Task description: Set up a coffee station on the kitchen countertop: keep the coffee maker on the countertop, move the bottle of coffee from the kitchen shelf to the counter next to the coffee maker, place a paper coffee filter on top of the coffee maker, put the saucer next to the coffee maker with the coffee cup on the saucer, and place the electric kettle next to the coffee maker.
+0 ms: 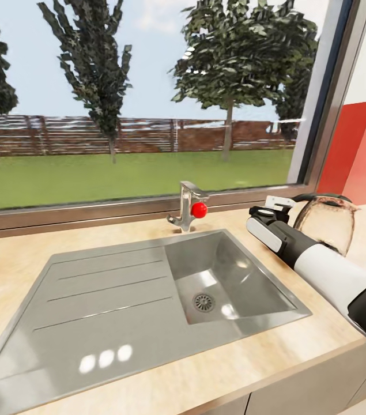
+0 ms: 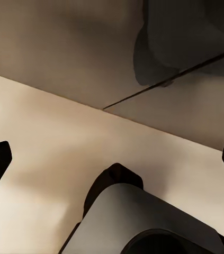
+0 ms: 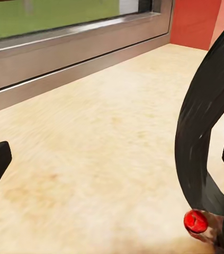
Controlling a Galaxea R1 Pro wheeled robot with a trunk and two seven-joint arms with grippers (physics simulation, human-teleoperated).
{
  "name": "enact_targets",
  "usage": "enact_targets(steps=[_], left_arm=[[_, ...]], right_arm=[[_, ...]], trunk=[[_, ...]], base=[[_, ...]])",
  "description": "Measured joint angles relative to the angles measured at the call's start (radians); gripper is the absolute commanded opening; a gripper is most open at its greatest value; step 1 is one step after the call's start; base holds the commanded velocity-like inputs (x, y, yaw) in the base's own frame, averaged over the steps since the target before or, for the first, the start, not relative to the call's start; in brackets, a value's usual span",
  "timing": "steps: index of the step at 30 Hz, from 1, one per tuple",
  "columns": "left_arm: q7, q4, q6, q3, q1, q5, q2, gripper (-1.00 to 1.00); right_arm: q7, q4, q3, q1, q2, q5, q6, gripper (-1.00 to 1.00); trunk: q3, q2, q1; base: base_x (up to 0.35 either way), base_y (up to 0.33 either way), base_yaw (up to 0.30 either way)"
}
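Head view — right claw beside the electric kettle handle, seemingly ungripped.

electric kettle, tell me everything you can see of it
The electric kettle is rounded, smoky see-through glass with a black lid rim and a curved black handle, a small red switch at its foot. It stands upright on the kitchen countertop, right of the sink. The right claw reaches its handle; contact is unclear.
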Motion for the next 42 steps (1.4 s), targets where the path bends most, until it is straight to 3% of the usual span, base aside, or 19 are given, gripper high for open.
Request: enact_targets(steps=[42], left_arm=[[0.001, 0.008, 0.001, 0.003, 0.001, 0.000, 0.000, 1.00]], right_arm=[[-0.002, 0.000, -0.002, 0.000, -0.005, 0.000, -0.001, 1.00]], trunk=[[0.000, 0.000, 0.000]], base=[[0.023, -0.020, 0.000]])
